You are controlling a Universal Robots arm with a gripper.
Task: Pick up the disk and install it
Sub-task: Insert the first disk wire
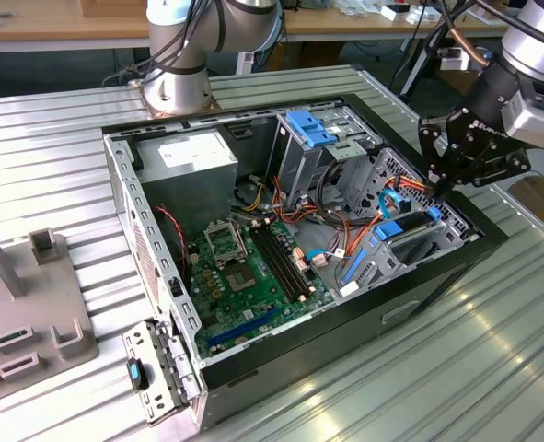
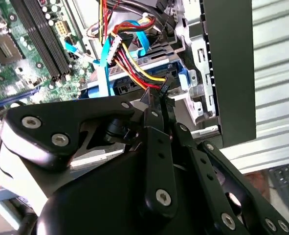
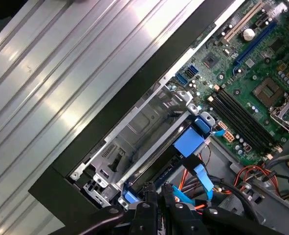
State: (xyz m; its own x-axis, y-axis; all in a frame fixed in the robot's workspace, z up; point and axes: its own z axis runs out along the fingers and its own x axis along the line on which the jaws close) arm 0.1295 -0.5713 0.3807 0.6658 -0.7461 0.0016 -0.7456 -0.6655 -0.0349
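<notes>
Your black gripper (image 1: 440,187), clenched on a cable, hangs over the blue-railed silver disk (image 2: 129,88), apparently slotted into the black computer case (image 1: 345,341) at the exterior view's right.

What my own claw kept from me

My claw (image 2: 157,98) (black and bulky) blocked whatever lay under it in the second wrist view, and its body ran off the edge in both wrist views. Loose cables (image 2: 132,66) crossed the drive bay (image 2: 129,87), so I could not tell whether the disk sat inside. My arm (image 1: 543,37) was cut by the exterior view's right edge.
</notes>
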